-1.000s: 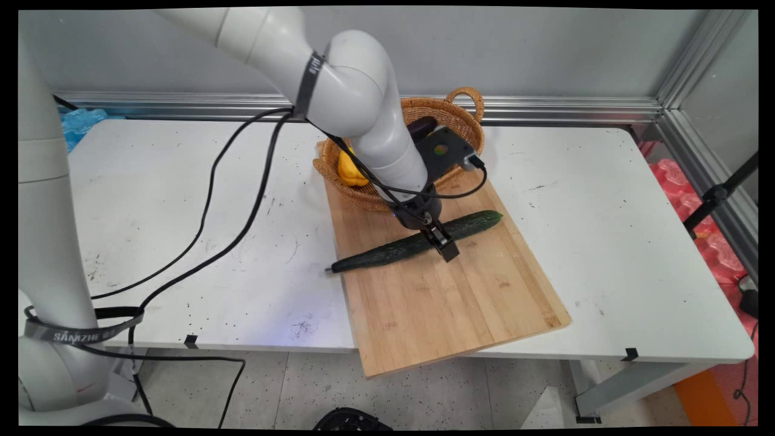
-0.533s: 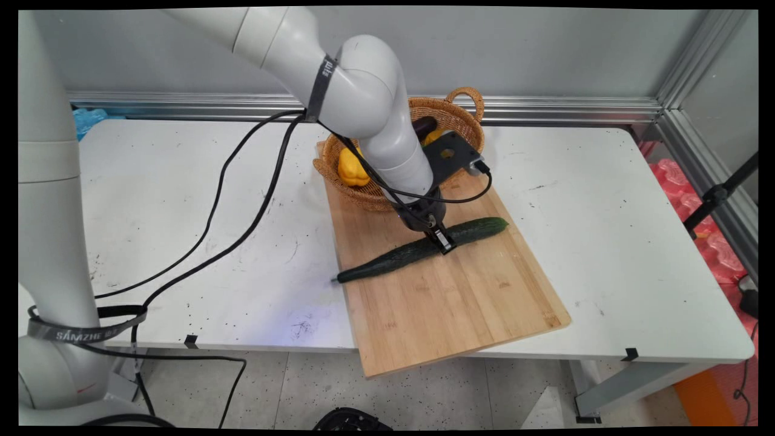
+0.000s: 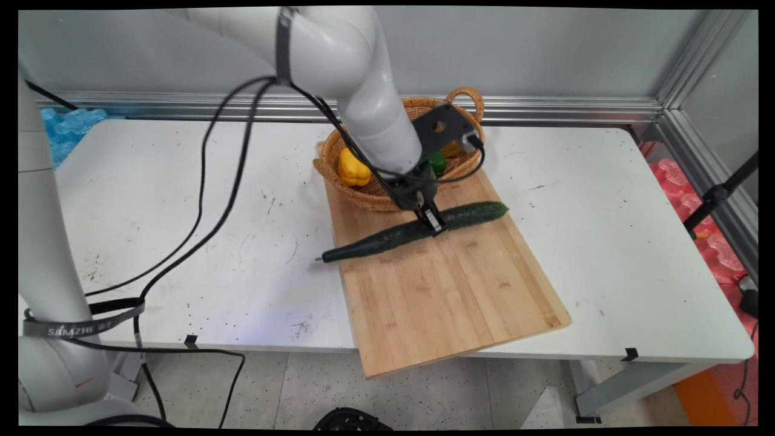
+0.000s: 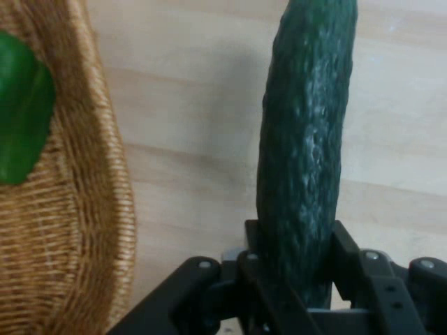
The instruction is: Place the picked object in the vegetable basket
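Note:
A long dark green cucumber [image 3: 412,231] hangs a little above the wooden cutting board [image 3: 448,290], its stem end out past the board's left edge. My gripper [image 3: 433,222] is shut on it near its middle. In the hand view the cucumber [image 4: 305,146] runs up from between the black fingers [image 4: 343,244], with the board beneath it. A wicker basket [image 3: 366,191] stands just behind the gripper, holding a yellow pepper [image 3: 353,168] and a green pepper [image 3: 435,162]. Its woven wall [image 4: 77,230] and the green pepper [image 4: 22,112] fill the hand view's left side.
The cutting board overhangs the table's near edge. Black cables [image 3: 206,200] trail from the arm across the left of the white table [image 3: 605,242]. An orange-yellow item [image 3: 453,149] lies in the basket's back right, partly hidden by the wrist.
The gripper has risen and drawn back toward the basket with the cucumber in it. The cucumber has come up off the board and its stem end has swung out to the left.

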Controlling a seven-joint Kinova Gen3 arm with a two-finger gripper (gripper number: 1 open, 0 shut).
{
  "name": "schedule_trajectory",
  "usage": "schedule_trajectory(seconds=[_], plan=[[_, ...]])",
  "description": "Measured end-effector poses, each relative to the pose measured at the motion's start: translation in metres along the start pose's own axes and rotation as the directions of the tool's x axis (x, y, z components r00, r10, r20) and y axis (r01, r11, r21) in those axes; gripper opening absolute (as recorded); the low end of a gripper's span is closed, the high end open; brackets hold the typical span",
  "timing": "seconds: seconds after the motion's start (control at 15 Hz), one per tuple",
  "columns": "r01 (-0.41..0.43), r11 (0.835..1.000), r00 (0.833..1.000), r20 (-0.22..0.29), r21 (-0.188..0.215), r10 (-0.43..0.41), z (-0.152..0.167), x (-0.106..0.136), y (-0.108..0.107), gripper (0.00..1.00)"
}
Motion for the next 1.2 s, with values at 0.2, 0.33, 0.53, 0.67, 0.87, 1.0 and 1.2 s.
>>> schedule_trajectory(seconds=[0.2, 0.33, 0.53, 0.67, 0.87, 1.0, 1.2], plan=[[-0.002, 1.000, 1.000, -0.018, 0.003, 0.002, -0.033, 0.003, -0.005, 0.00], [0.002, 1.000, 1.000, -0.027, 0.013, -0.001, -0.054, 0.004, -0.013, 0.00], [0.011, 0.999, 0.999, -0.035, 0.045, -0.009, -0.083, 0.006, -0.031, 0.00], [0.021, 0.997, 0.999, -0.041, 0.074, -0.018, -0.099, 0.008, -0.046, 0.00], [0.044, 0.991, 0.998, -0.054, 0.124, -0.037, -0.117, 0.014, -0.073, 0.00], [0.057, 0.986, 0.997, -0.061, 0.158, -0.047, -0.125, 0.018, -0.092, 0.00], [0.063, 0.976, 0.996, -0.067, 0.208, -0.050, -0.129, 0.026, -0.121, 0.00]])
